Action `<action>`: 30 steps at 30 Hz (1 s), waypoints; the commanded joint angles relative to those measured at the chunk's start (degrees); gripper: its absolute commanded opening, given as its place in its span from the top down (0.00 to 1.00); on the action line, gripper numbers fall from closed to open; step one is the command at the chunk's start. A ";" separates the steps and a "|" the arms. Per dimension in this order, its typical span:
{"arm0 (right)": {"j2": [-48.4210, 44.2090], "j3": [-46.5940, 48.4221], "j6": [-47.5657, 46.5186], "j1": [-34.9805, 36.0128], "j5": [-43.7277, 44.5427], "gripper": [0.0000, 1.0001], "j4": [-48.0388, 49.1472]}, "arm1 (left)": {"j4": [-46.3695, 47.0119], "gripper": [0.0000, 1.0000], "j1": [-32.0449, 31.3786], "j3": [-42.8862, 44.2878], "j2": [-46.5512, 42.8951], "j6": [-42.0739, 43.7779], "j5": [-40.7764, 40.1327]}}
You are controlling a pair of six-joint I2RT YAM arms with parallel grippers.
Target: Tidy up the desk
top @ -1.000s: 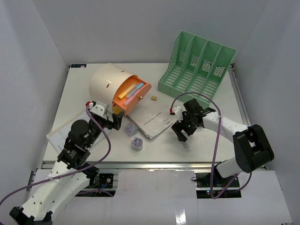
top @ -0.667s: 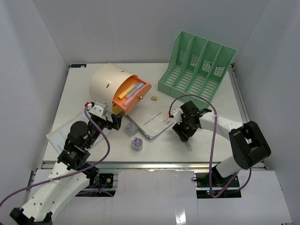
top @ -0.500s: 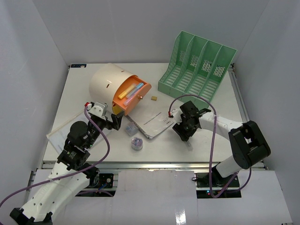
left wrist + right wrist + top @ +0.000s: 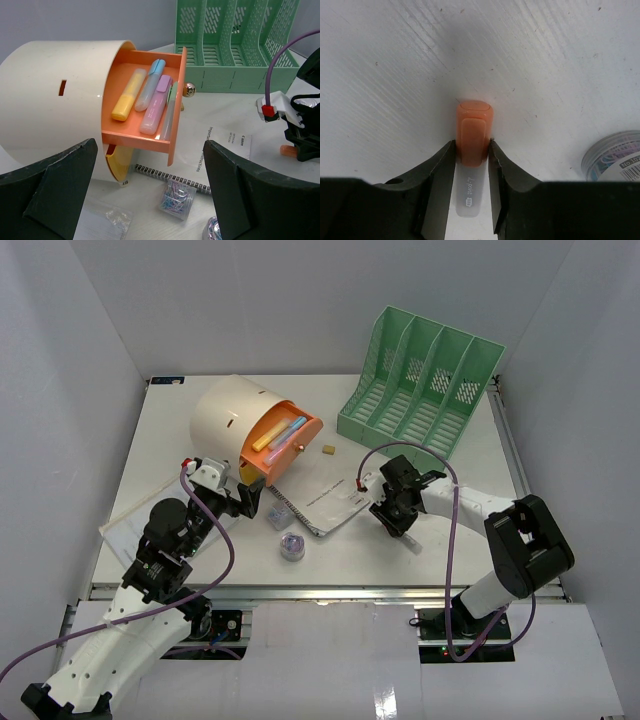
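**Right arm clamped on a pen, left arm open at the drawer**

The desk [image 4: 165,435] is your largest surface. It is a flat, matte white rectangle that fills the floor of the white-walled enclosure. Its long axis runs left to right across the top view, and a metal rail lines the near edge above the arm bases.

At the far right stands the mint-green file rack [image 4: 420,390]. It is slotted plastic with three dividers, and its open side faces near-left.

Left of centre the cream drawer box [image 4: 225,420] lies as a smooth cylinder. Its orange drawer [image 4: 280,465] is pulled out toward the middle of the desk. In your left wrist view the drawer holds yellow [image 4: 127,97], blue [image 4: 150,85] and pink [image 4: 156,105] highlighters side by side. A fourth is half hidden by the drawer front.

A printed sheet [image 4: 330,502] lies on a spiral notebook just below the drawer.

Your left gripper [image 4: 245,500] sits near the drawer with its fingers spread wide and nothing between them.

Your right gripper [image 4: 471,147] is closed on an orange-capped pen [image 4: 472,130] that lies on the desk. The fingers press both sides of the cap, and the cap points away from the wrist. The pen's pale barrel is in view to its end. From above, the gripper hides most of the pen.

A round tin of clips [image 4: 291,548] stands near the front rail. A small clear box of clips [image 4: 177,196] rests just beside the notebook.
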 commanded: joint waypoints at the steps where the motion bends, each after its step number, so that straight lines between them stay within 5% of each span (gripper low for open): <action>1: 1.85 -0.84 0.18 0.71 -2.47 0.66 -1.84 | 0.55 0.02 0.22 -0.09 0.03 -0.54 1.11; 5: 0.46 0.97 -2.05 0.83 -4.21 0.82 -2.33 | 0.55 0.02 0.22 -0.09 0.00 -0.63 1.36; 14: -3.25 21.44 -19.54 0.98 -11.71 0.92 -12.07 | 0.55 0.02 0.22 -0.17 0.39 -0.72 1.38; 30: 8.33 61.81 -46.80 14.36 -7.74 0.92 -2.80 | 1.00 0.02 0.22 -0.82 0.03 -0.27 -0.32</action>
